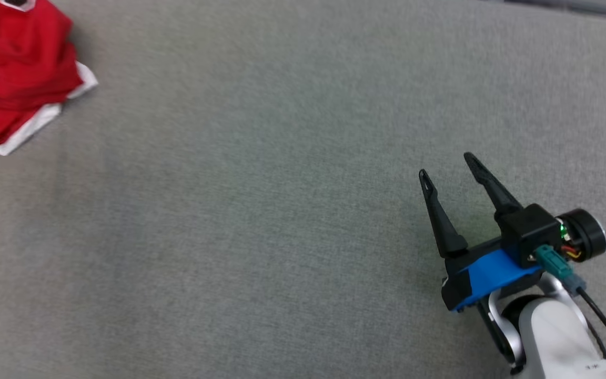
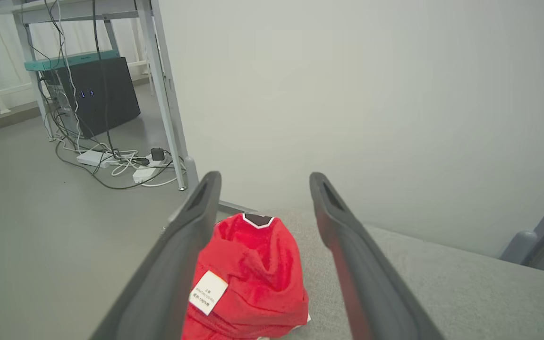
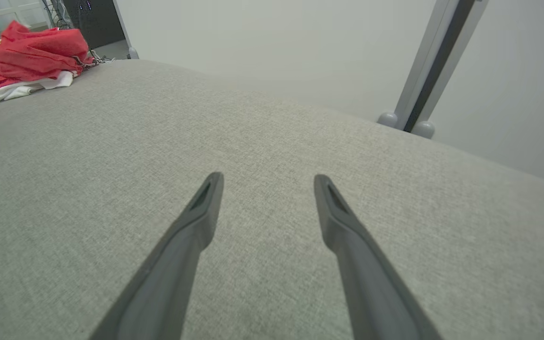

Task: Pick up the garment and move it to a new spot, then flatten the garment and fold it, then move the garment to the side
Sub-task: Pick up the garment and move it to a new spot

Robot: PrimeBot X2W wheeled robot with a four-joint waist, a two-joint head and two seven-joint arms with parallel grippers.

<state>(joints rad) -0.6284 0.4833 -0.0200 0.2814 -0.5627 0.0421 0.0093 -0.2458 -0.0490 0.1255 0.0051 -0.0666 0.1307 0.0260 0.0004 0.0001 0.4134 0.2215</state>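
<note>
We see the left gripper (image 2: 265, 182) hang over the red garment (image 1: 19, 68), jaws fully apart w/ nothing in them, prob. lined up for the first pick, since the garment sits bunched at the table's (image 1: 282, 210) far left corner. The right gripper (image 1: 445, 165) hovers wide open & empty over bare table (well apart from the heap); we count 1 garment, 1 white tag (image 2: 208, 293), 2 grippers.

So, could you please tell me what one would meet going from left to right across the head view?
Crumpled red garment with white trim → bare grey fabric surface → right end effector, its fingers apart, well clear of the garment.
</note>
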